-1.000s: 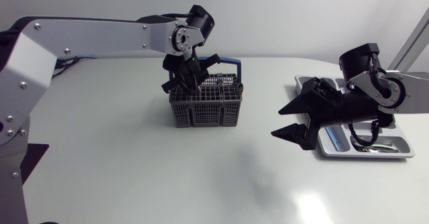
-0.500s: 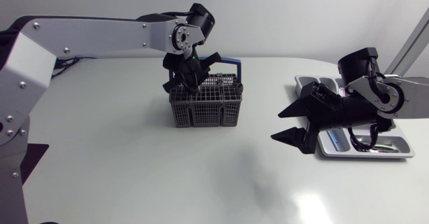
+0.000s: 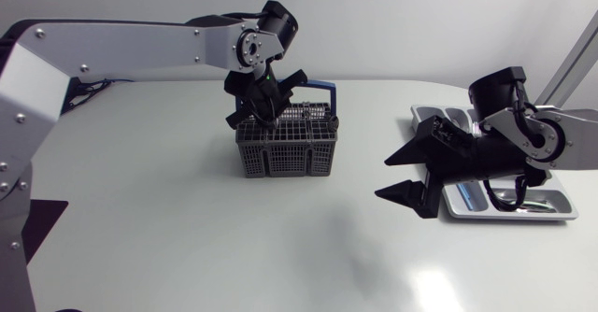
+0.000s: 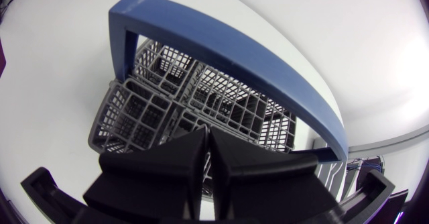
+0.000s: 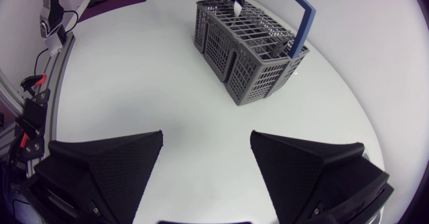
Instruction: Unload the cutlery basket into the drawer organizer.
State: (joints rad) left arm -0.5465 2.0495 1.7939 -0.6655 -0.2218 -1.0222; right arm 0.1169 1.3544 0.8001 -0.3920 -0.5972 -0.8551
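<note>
The grey wire cutlery basket with a blue handle stands mid-table. My left gripper reaches down at a slant into its top, just behind the handle. In the left wrist view its fingers are pressed together over the basket. In the right wrist view a pale cutlery end shows at the tips above the basket. My right gripper stands open and empty, low over the table between the basket and the plastic drawer organizer. The same gripper faces the basket.
The organizer lies at the right side of the table, partly under my right arm. Bare white tabletop lies between the basket and my right gripper, and in front of the basket.
My left gripper's fingers have come together inside the basket top. The right arm has barely moved.
</note>
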